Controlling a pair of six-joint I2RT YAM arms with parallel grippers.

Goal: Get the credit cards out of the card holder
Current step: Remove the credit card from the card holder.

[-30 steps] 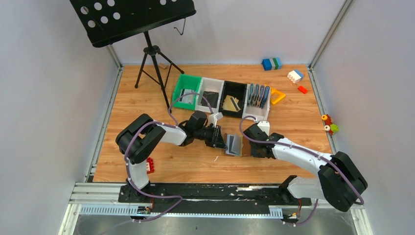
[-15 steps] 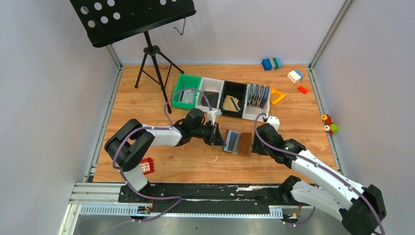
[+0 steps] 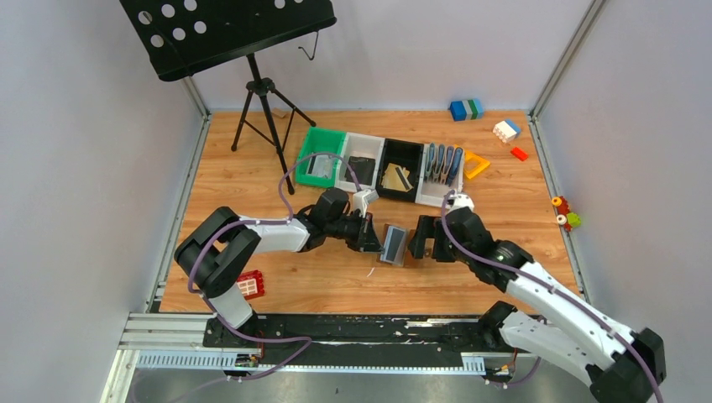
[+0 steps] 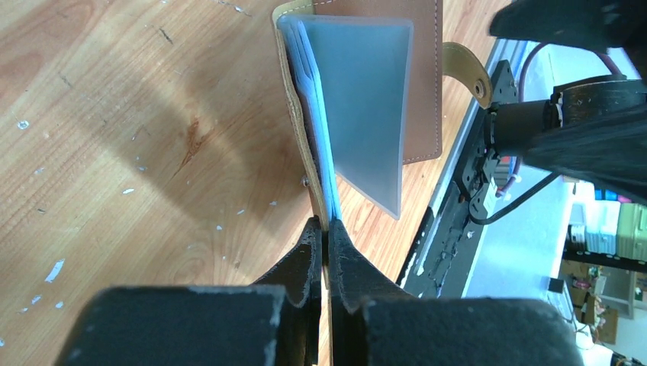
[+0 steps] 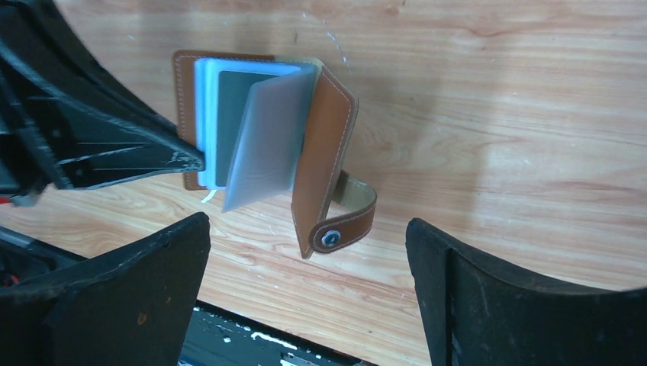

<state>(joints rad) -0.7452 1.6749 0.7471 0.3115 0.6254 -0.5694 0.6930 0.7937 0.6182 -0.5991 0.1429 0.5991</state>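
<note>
Pinches one cover of the card holder, mid-table, with the left gripper; hovers the right gripper spread just right of it; seemingly leaves credit cards pocketed, none pulled yet

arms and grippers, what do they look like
The left arm and right arm have white links with bulky black joints, and a purple cable loops along each. The left gripper and right gripper are matte black with scuffed fingers.
</note>
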